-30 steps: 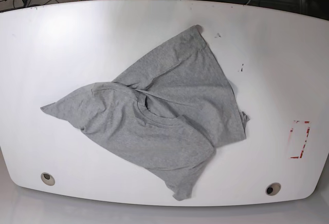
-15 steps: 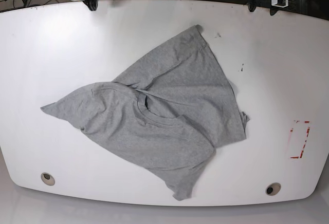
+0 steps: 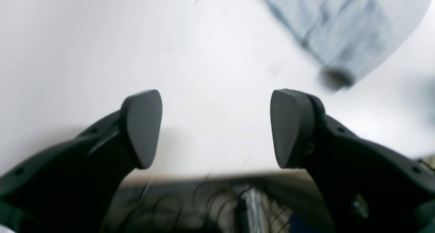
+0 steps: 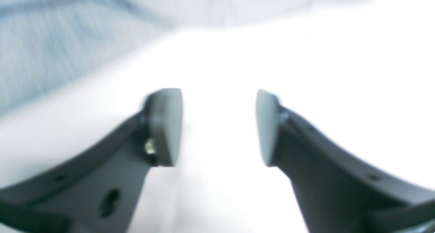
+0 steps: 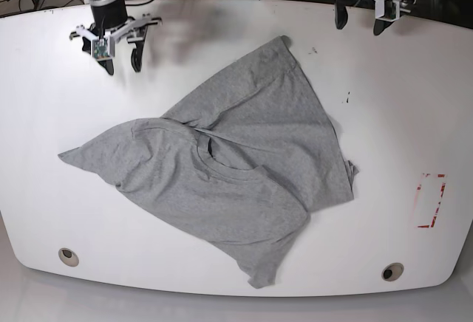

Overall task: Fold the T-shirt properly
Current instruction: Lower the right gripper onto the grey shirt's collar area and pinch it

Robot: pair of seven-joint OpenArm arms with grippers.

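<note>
Mid-table, crumpled heather-grey cotton T-shirt [image 5: 229, 167] lay diagonal, far edge toward near edge; left gripper [image 5: 360, 18] sat nearer its far tip, right gripper [image 5: 122, 56] farther off; both jaws apart, empty.

The T-shirt [image 5: 236, 167] is heather-grey, soft and short-sleeved, with a ribbed round neck. It lies crumpled on the white desk [image 5: 59, 100], near the middle, not flat and not folded in any neat way. One part is thrown over another, so the neck opening shows as a dark curved gap near the centre of the cloth. One pointed corner reaches toward the far edge of the desk, another points to the left of the base view, and a third points toward the near edge. Soft wrinkles run across the fabric. No lettering shows on the visible side.
</note>
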